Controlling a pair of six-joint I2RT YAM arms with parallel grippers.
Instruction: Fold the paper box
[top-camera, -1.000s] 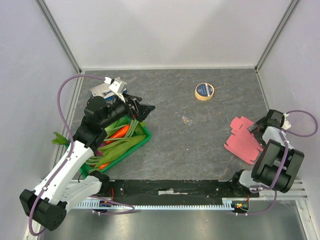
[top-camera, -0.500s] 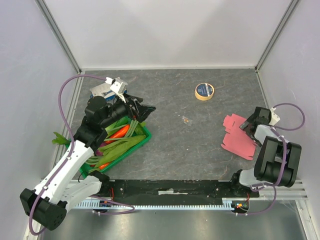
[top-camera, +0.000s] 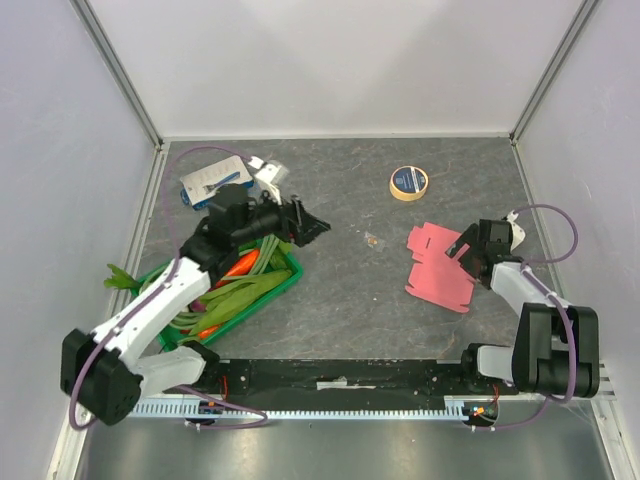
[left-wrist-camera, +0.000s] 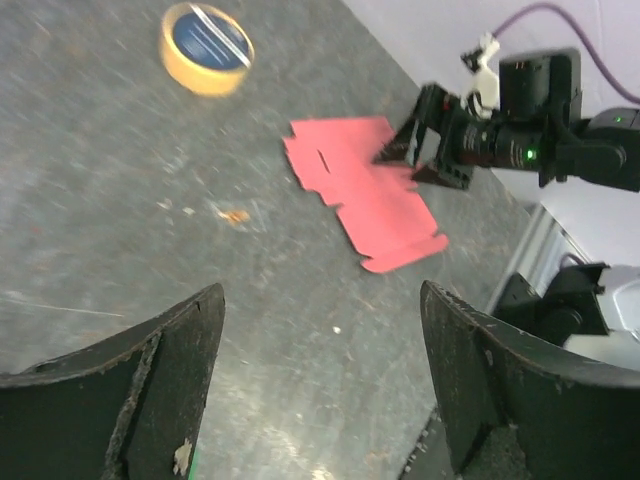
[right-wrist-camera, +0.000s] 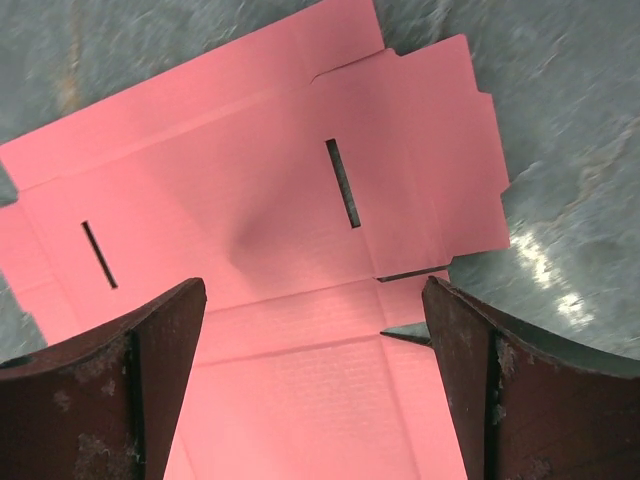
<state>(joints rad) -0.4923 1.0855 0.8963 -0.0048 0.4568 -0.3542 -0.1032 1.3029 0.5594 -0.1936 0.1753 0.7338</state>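
Right gripper (top-camera: 463, 247) jaws wide apart, empty, over right edge of box (top-camera: 437, 272), which lies flat, unfolded, right of centre. Left gripper (top-camera: 310, 226) apart too, empty. Box looks like light thin card: floppy, slides, creases easily. Pinch an edge flap. Crate (top-camera: 296, 270), near left, holds carrot (top-camera: 240, 265) and green stalks (top-camera: 240, 291).

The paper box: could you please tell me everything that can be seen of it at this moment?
The paper box is a flat, unfolded cut-out of thin pink-salmon card, with crease lines, notched flaps along its edges and two narrow slits. It lies on the dark grey table, right of centre. The open right tool hangs over the card's right part, one finger to either side. Whether it presses on the card cannot be told.
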